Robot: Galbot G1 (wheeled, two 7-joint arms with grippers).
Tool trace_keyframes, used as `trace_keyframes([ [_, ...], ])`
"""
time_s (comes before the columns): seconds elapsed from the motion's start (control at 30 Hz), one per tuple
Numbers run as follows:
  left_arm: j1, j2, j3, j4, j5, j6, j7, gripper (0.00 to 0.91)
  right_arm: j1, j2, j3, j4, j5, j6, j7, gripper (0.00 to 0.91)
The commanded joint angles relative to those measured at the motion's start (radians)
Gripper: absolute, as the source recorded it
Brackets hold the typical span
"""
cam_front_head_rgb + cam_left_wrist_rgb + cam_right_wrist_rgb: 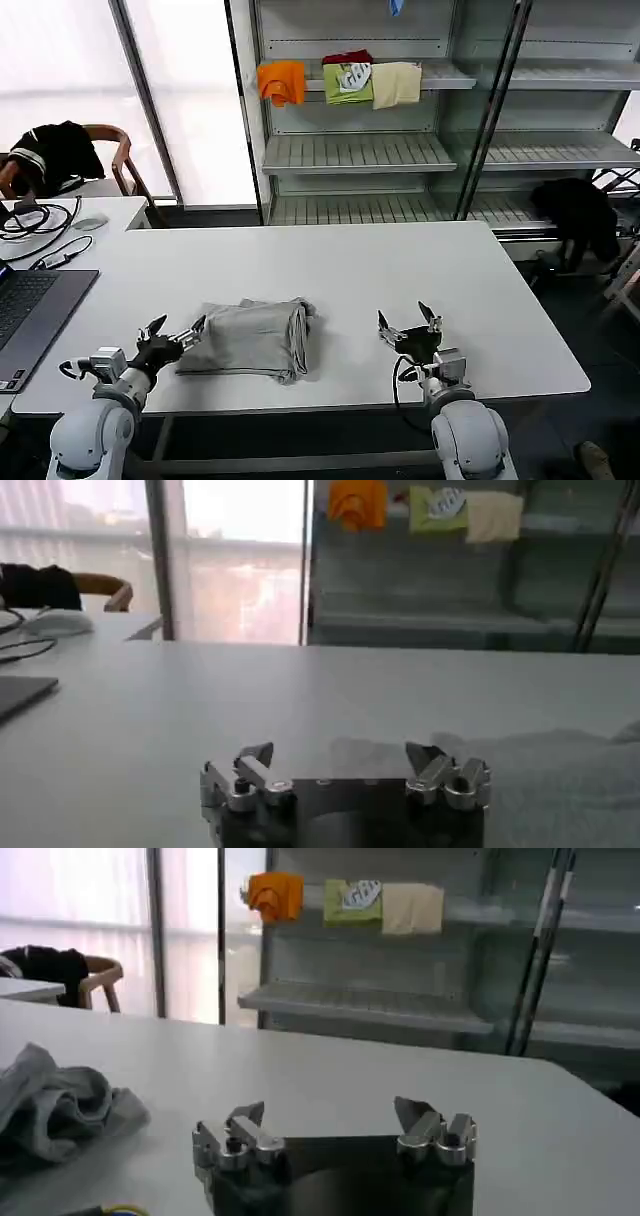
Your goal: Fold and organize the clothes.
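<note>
Grey shirt [252, 338] lies roughly folded on the white surface [330, 265], near the front edge, left of centre. Fabric is bunched and rumpled along its right side; in the right wrist view that crumpled edge [55, 1110] sits well off to the side of the right arm's pincer.

Left pincer [176, 333] is low over the surface at the shirt's left edge, fingers spread wide, holding nothing. One fingertip is just at the fabric; can't tell if it's touching. Left wrist view shows both fingers [252, 760] apart with the grey cloth [560, 770] beside the far finger and its edge reaching in between.

Right pincer [409, 324] is to the right of the shirt, clear of it, hovering over bare surface, also wide open and holding nothing. Its fingertips [243, 1118] are apart in the right wrist view.

A laptop [30, 315] sits at the left edge of the surface. Shelf rack [360, 150] behind carries orange [281, 81], green [348, 82] and cream [396, 84] folded garments.
</note>
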Motion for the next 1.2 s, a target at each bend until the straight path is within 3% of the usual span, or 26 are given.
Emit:
trace_keyframes([
  [0.03, -0.001, -0.009, 0.006, 0.056, 0.021, 0.002, 0.009, 0.786, 0.001, 0.003, 0.001, -0.005, 0.015, -0.001, 0.001, 0.907],
  [0.13, -0.003, -0.015, 0.022, 0.070, 0.050, -0.002, 0.008, 0.675, 0.003, 0.007, 0.001, -0.018, 0.034, -0.001, 0.003, 0.907],
  [0.17, -0.004, -0.017, 0.025, 0.071, 0.054, -0.002, 0.007, 0.675, 0.003, 0.008, 0.001, -0.020, 0.033, 0.001, 0.002, 0.907],
  [0.23, -0.001, -0.023, 0.035, 0.069, 0.057, -0.003, 0.007, 0.393, 0.003, 0.009, 0.000, -0.025, 0.034, 0.002, 0.002, 0.907],
  [0.33, 0.004, -0.029, 0.049, 0.064, 0.064, -0.004, 0.008, 0.232, 0.003, 0.012, -0.001, -0.028, 0.034, 0.004, 0.001, 0.907],
  [0.37, 0.005, -0.029, 0.052, 0.063, 0.064, -0.004, 0.009, 0.060, 0.003, 0.012, -0.001, -0.028, 0.034, 0.003, 0.001, 0.907],
  [0.4, 0.006, -0.032, 0.055, 0.061, 0.062, -0.004, 0.011, 0.020, 0.004, 0.012, -0.001, -0.029, 0.034, 0.003, 0.001, 0.907],
  [0.73, 0.016, -0.036, 0.062, 0.054, 0.008, 0.008, 0.018, 0.020, 0.005, 0.011, 0.005, -0.026, 0.042, 0.003, 0.004, 0.907],
  [0.93, 0.016, -0.034, 0.032, 0.032, 0.003, -0.103, 0.011, 0.010, 0.005, 0.009, 0.007, -0.025, 0.042, 0.003, 0.006, 0.907],
  [1.03, -0.002, -0.021, -0.027, -0.002, 0.127, -0.138, 0.027, 0.000, 0.006, 0.007, 0.007, -0.024, 0.042, 0.003, 0.006, 0.907],
  [1.2, -0.050, 0.079, -0.193, -0.042, 0.378, -0.151, 0.119, 0.010, 0.011, 0.004, 0.008, -0.038, 0.044, 0.009, 0.006, 0.907],
])
